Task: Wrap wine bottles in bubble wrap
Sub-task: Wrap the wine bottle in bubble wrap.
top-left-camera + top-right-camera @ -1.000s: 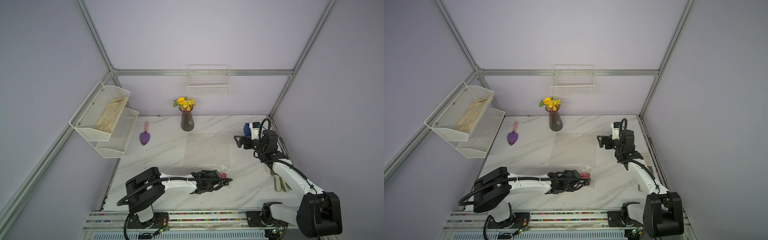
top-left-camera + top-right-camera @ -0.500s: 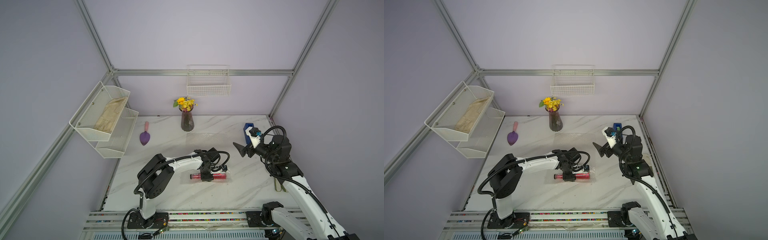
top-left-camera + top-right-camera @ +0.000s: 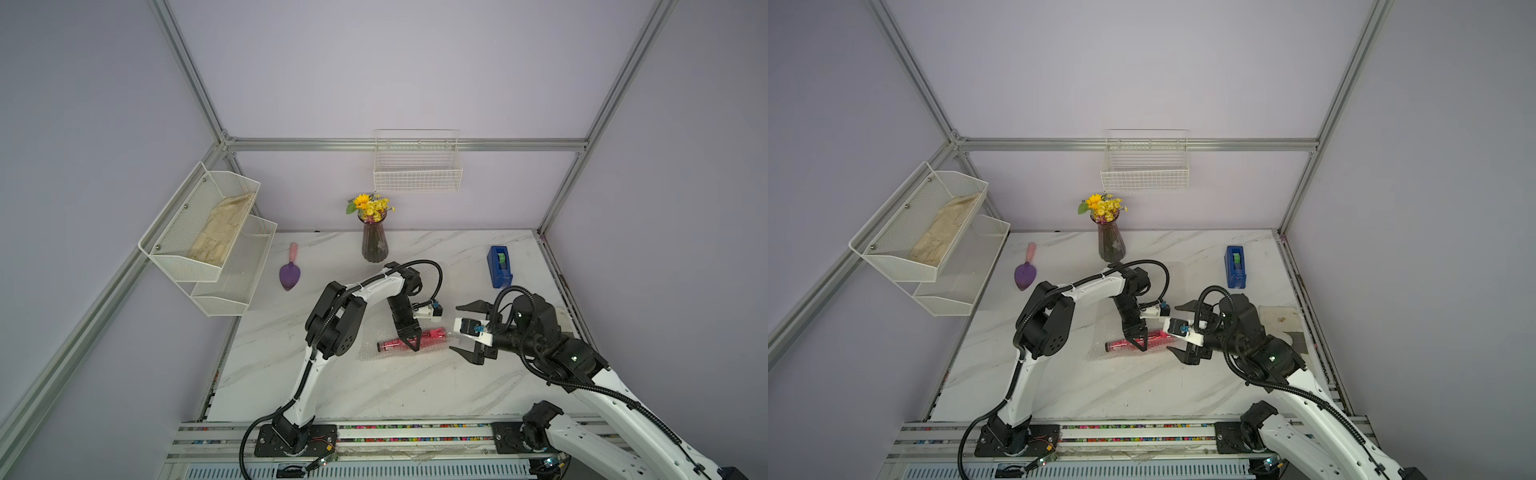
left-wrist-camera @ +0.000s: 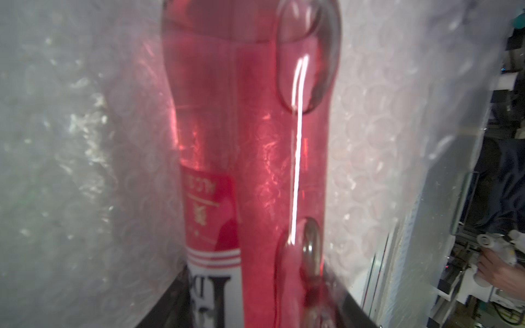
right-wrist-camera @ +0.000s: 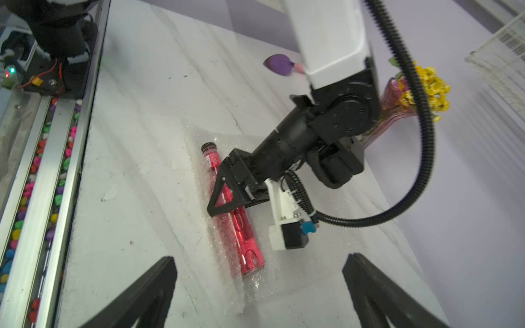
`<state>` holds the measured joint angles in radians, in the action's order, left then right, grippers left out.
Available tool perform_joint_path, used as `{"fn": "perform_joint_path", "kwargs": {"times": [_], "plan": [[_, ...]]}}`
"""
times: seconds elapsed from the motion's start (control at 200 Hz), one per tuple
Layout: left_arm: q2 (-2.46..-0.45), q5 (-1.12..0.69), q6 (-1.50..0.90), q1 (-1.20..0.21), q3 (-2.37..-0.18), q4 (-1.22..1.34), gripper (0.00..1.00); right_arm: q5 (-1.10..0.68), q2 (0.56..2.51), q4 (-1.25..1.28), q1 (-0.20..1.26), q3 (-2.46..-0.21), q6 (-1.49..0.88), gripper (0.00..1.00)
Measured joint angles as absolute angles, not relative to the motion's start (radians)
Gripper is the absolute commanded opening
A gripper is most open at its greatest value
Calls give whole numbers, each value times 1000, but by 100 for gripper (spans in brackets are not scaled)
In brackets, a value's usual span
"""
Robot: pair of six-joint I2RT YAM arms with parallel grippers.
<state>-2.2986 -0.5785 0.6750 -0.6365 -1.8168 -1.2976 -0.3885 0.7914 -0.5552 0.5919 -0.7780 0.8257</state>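
Left pincer [image 3: 410,341] points down, clamping the lying wine bottle [image 3: 434,333].

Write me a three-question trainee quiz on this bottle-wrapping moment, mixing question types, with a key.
1. True or false: the wine bottle stands upright.
2. Which gripper is wide open, gripping nothing? A) left gripper B) right gripper
3. Fill in: the wine bottle lies on a sheet of ____.
Key: 1 false, it lies on its side; 2 B, the left gripper is closed on the wine bottle; 3 bubble wrap.
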Motion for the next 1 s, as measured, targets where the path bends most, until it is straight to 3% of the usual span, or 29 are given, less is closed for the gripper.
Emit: {"fn": "perform_joint_path", "kwargs": {"times": [0.38, 0.725, 1.0], "plan": [[-2403, -646, 693, -609, -1949, -1441, 30, -101, 1066, -303, 827, -590, 962, 96], [-2426, -653, 704, -604, -1986, -1478, 30, 14, 1309, -13, 817, -542, 1045, 95], [-2428, -648, 720, -604, -1988, -1483, 30, 6, 1454, 134, 718, -555, 1105, 93]]}}
